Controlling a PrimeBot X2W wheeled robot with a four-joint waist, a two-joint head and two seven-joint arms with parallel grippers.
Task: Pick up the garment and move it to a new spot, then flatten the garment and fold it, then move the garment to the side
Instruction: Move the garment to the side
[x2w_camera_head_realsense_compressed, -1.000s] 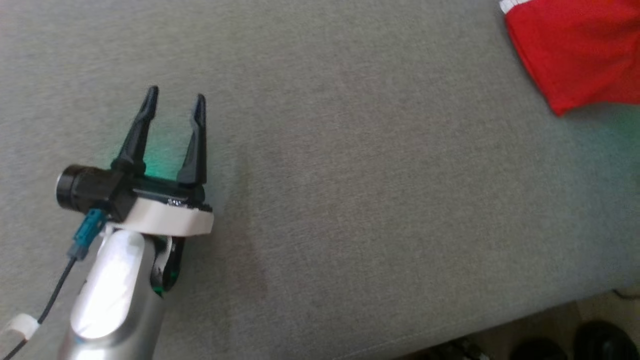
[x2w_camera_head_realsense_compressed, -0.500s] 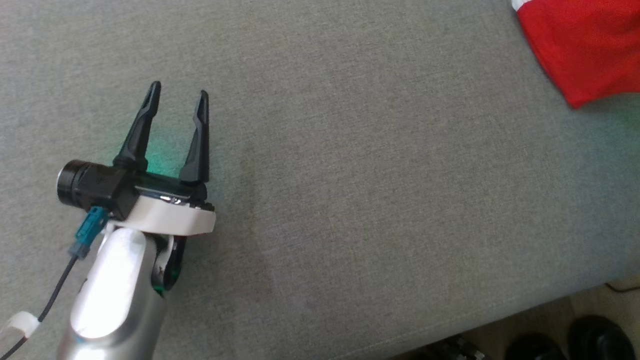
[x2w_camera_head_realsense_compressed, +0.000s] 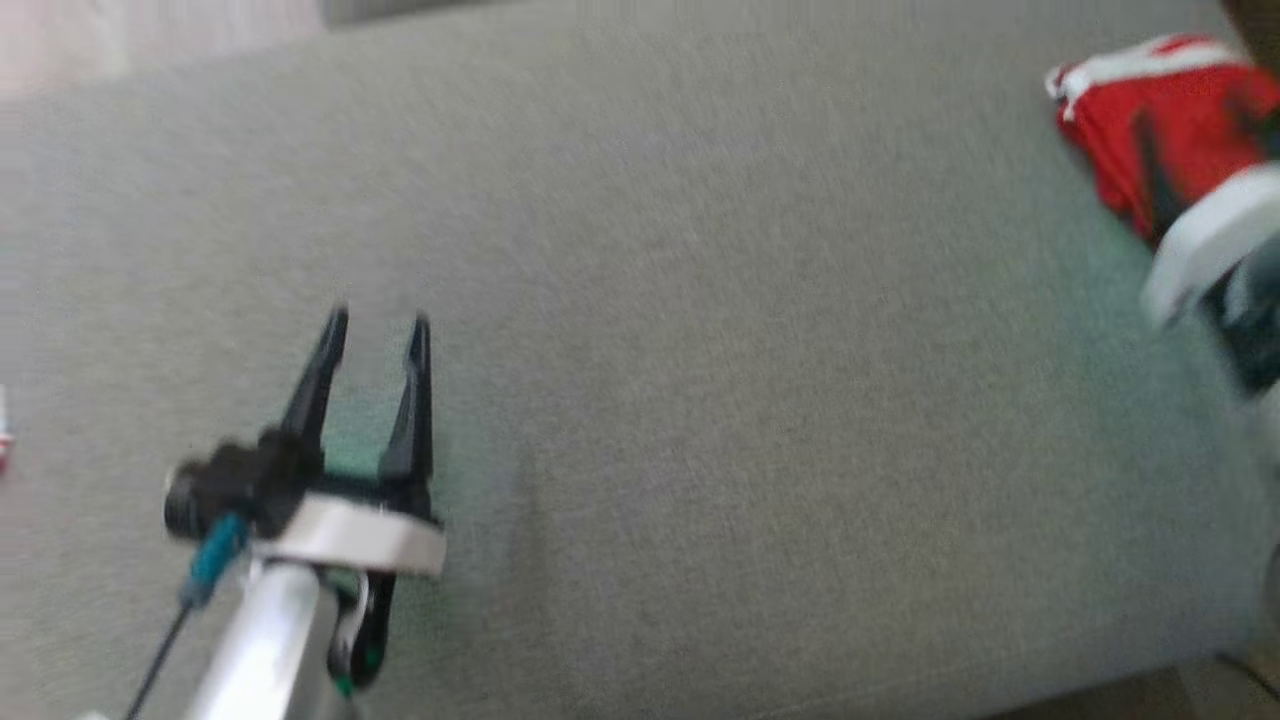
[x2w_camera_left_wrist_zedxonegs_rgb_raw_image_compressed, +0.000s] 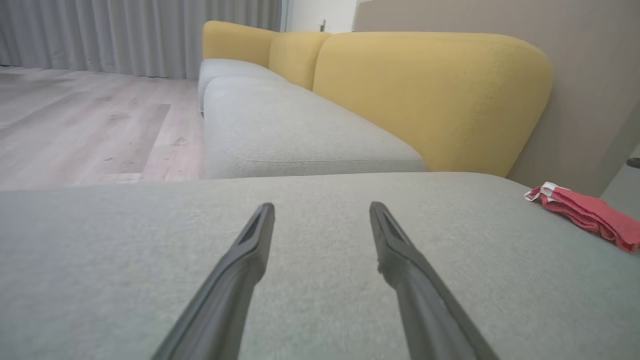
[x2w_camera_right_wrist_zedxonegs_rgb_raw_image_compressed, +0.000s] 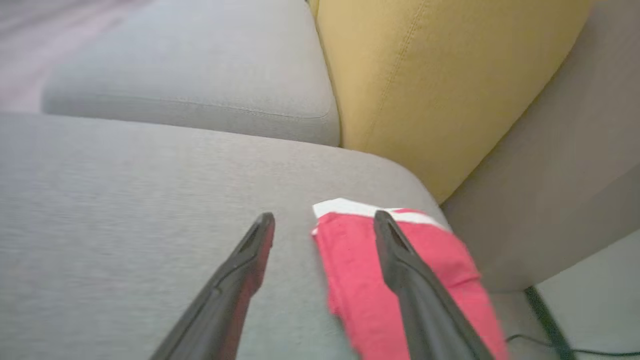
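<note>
The garment (x2w_camera_head_realsense_compressed: 1180, 110) is a red folded cloth with a white band, lying at the far right corner of the grey cushion (x2w_camera_head_realsense_compressed: 700, 400). It also shows in the left wrist view as the garment (x2w_camera_left_wrist_zedxonegs_rgb_raw_image_compressed: 590, 215), far to the right. My right gripper (x2w_camera_right_wrist_zedxonegs_rgb_raw_image_compressed: 322, 217) is open just above it, the garment (x2w_camera_right_wrist_zedxonegs_rgb_raw_image_compressed: 355, 270) lying under and beside the right finger, free of the jaws. My right arm's white wrist (x2w_camera_head_realsense_compressed: 1200, 245) blurs in at the right edge. My left gripper (x2w_camera_head_realsense_compressed: 378, 318) hovers open and empty over bare cushion, as the left gripper (x2w_camera_left_wrist_zedxonegs_rgb_raw_image_compressed: 322, 207) fingers confirm.
A yellow sofa backrest (x2w_camera_left_wrist_zedxonegs_rgb_raw_image_compressed: 425, 95) rises behind the cushion, with a second grey seat (x2w_camera_left_wrist_zedxonegs_rgb_raw_image_compressed: 290, 135) beyond a seam. Wooden floor (x2w_camera_left_wrist_zedxonegs_rgb_raw_image_compressed: 85, 135) lies to the left. The cushion's edge drops off right beside the garment, with a dark cable (x2w_camera_right_wrist_zedxonegs_rgb_raw_image_compressed: 545, 320) on the floor there.
The head camera has swung, so the whole picture has shifted and blurred. My right arm now shows at the right edge by the garment. The left gripper stays open.
</note>
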